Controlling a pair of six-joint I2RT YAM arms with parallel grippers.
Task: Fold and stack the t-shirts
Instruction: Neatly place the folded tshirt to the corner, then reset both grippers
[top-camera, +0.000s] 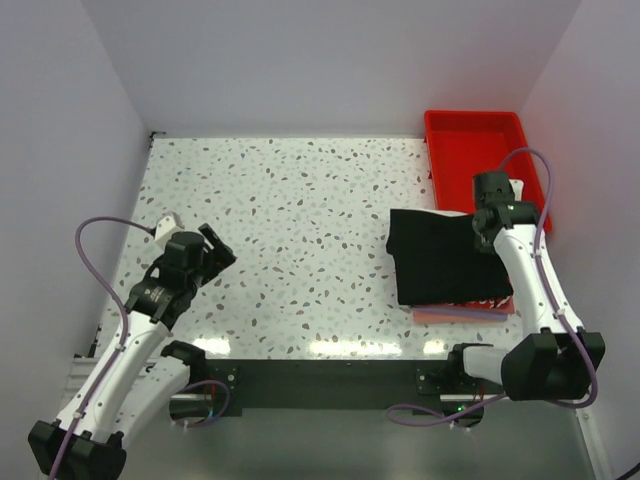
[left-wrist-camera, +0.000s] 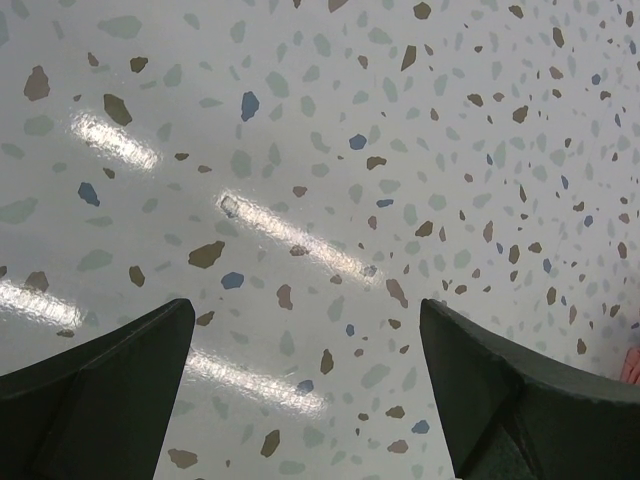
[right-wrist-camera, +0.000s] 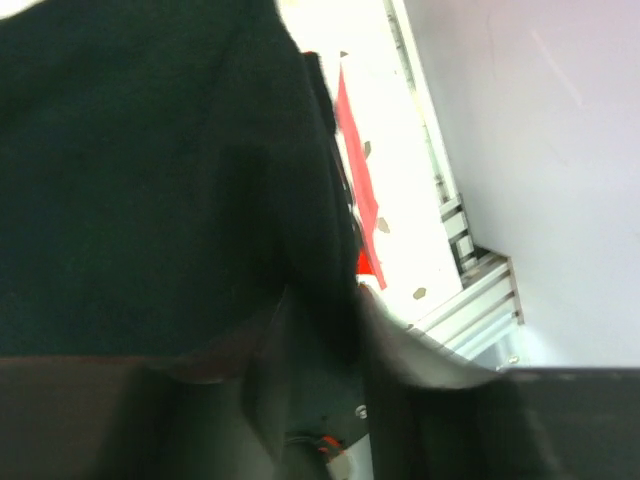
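Note:
A folded black t-shirt (top-camera: 445, 255) lies at the right of the table on top of a pinkish t-shirt (top-camera: 460, 313), whose edge shows along the near side. My right gripper (top-camera: 487, 222) is raised at the black shirt's far right corner. In the right wrist view the black t-shirt (right-wrist-camera: 150, 180) fills the left, and a fold of it runs between the blurred fingers of the right gripper (right-wrist-camera: 320, 330); whether they still pinch it is unclear. My left gripper (top-camera: 218, 247) hovers over bare table at the left, and the left gripper (left-wrist-camera: 305, 330) stands wide open with nothing in it.
A red plastic tray (top-camera: 480, 130) stands at the back right corner, just behind the stack, with something white (top-camera: 515, 187) at its near end. A red strip (right-wrist-camera: 355, 180) shows beside the black cloth. Walls close the table on three sides.

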